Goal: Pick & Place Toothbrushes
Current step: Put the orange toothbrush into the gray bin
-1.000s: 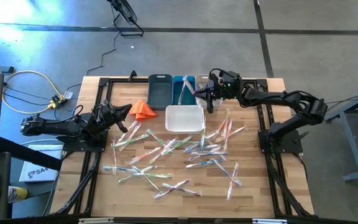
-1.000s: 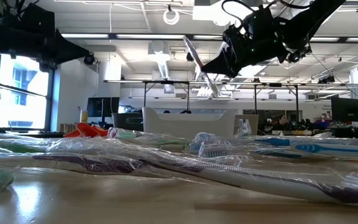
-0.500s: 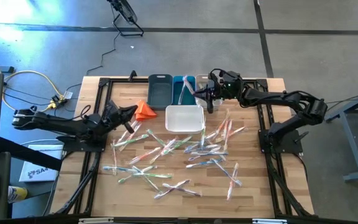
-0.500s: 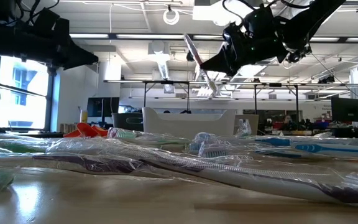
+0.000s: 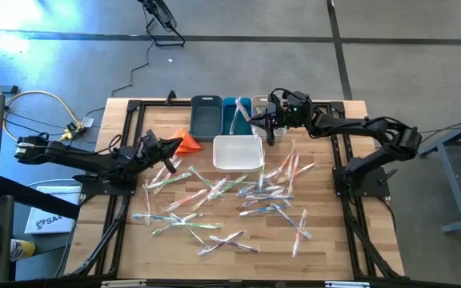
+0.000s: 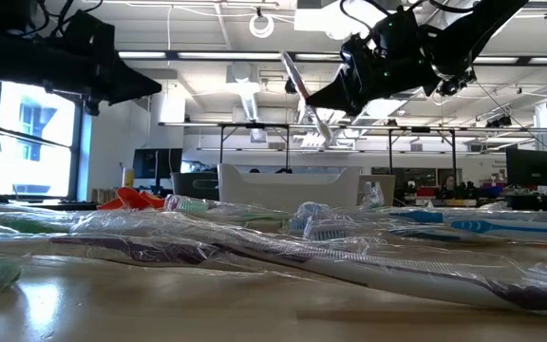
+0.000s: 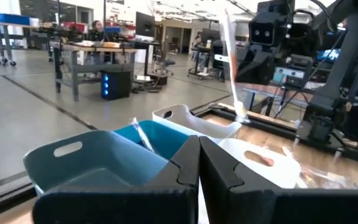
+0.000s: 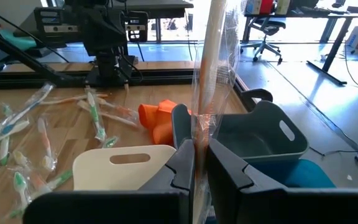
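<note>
Right tool (image 5: 256, 120): clamped on one wrapped toothbrush (image 8: 211, 74) — held upright above the teal bin (image 5: 236, 114).
Left tool (image 5: 172, 146): fingers shut, empty — beside the orange cloth (image 5: 187, 141).
Toothbrushes (image 5: 230, 200): scattered across the tabletop (image 5: 334, 240), in front of the white bin (image 5: 238, 152).

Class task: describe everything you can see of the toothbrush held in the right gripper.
The held toothbrush is a thin pale stick in a clear crinkled plastic wrapper. It is pinched between the shut fingers of the right gripper and stands roughly upright, tilted a little in the low view. It hangs in the air above the bins at the table's back, near the teal bin.
</note>
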You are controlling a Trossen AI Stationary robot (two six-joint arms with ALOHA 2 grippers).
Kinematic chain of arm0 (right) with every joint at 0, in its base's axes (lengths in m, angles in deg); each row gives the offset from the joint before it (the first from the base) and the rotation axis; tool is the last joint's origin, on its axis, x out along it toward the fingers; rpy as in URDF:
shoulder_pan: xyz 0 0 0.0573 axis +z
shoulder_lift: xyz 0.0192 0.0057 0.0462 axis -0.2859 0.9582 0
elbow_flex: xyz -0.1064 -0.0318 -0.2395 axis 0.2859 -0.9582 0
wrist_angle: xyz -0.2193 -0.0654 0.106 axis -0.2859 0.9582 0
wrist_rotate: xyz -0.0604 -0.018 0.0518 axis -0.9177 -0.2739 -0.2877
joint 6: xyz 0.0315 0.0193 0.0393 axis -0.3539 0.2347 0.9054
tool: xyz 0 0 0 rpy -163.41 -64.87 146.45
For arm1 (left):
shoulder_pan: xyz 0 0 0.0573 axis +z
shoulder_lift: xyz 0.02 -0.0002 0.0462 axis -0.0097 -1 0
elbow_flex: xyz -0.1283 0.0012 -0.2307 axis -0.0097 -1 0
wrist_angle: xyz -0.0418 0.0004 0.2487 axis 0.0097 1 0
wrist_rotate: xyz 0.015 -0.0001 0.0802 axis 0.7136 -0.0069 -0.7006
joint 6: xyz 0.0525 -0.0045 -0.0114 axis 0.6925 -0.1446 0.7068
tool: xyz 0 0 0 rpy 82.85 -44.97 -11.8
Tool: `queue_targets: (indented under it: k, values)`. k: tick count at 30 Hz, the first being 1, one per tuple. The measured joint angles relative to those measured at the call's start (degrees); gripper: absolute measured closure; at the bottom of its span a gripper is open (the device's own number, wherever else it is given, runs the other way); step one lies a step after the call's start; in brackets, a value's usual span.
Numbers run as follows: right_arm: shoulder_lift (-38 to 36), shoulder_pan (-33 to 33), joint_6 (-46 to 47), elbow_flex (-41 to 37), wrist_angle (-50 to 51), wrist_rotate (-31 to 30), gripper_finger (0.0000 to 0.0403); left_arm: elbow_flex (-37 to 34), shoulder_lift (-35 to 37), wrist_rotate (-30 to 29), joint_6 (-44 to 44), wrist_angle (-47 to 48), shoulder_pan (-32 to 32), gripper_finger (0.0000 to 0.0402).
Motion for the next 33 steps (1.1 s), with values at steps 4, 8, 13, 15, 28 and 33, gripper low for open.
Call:
queue_targets:
  k: [4,8,13,15,28,33]
  values:
    - [0.0,0.0,0.0,0.0,0.0,0.0,0.0383,1.9,-3.6,5.1,-0.1,1.2,6.4,0.0402]
    - [0.0,0.0,0.1,0.0,0.0,0.0,0.0383,2.2,-6.3,10.0,-3.8,1.6,15.6,0.0402]
    - [0.0,0.0,0.1,0.0,0.0,0.1,0.0383,2.2,-7.7,29.1,-7.6,-2.1,27.2,0.0402]
    - [0.0,0.0,0.0,0.0,-0.1,0.1,0.0383,2.2,-8.2,34.7,-7.8,-4.2,30.7,0.0402]
    - [0.0,3.6,0.0,0.0,-3.9,-0.2,0.0383,10.0,-19.4,47.0,-5.4,-7.7,38.0,0.0402]
    - [0.0,4.6,0.0,0.0,-3.9,-1.7,0.0383,17.3,-30.0,49.7,-3.8,-7.6,38.0,0.0402]
